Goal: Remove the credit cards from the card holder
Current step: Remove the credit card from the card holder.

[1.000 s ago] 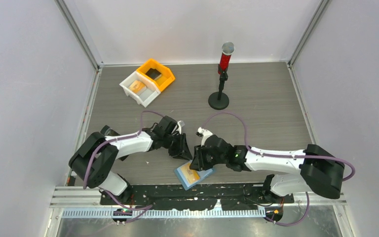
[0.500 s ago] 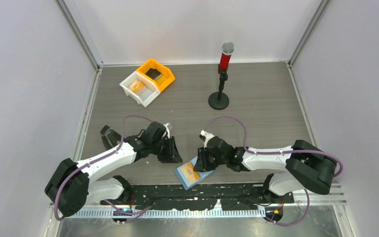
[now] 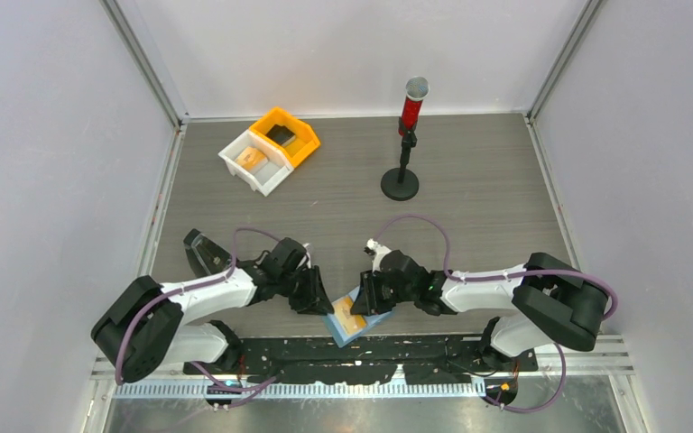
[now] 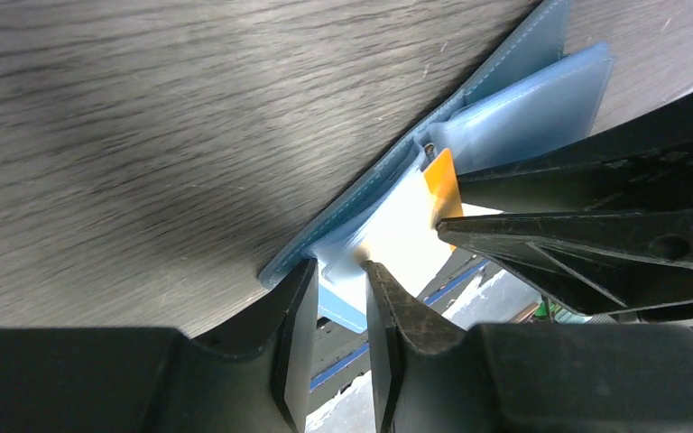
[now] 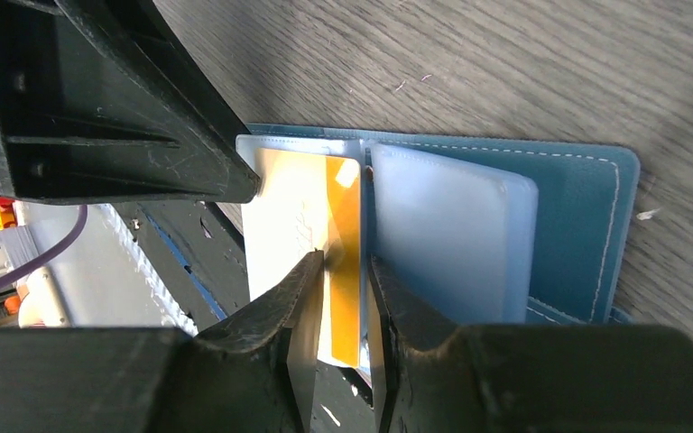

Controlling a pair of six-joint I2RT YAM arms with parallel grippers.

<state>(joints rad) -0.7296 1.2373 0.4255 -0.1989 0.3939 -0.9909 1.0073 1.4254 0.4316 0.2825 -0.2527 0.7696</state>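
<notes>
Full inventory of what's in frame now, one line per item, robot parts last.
flat bifold card holder: 1, light blue, open at the table's near edge
thin plastic credit card: 1, orange and white, inside the open holder
small dark card: 1, black, in the orange bin
small tan card: 1, orange-tan, in the white bin
orange plastic bin: 1, far left
white plastic bin: 1, touching the orange one
post on round base: 1, black, red top, far centre
wood-grain table: 1, grey
left gripper: 1, black, at holder's corner
right gripper: 1, black, over the orange and white card

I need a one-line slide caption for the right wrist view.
The right gripper set over the orange card in the open blue wallet.
</notes>
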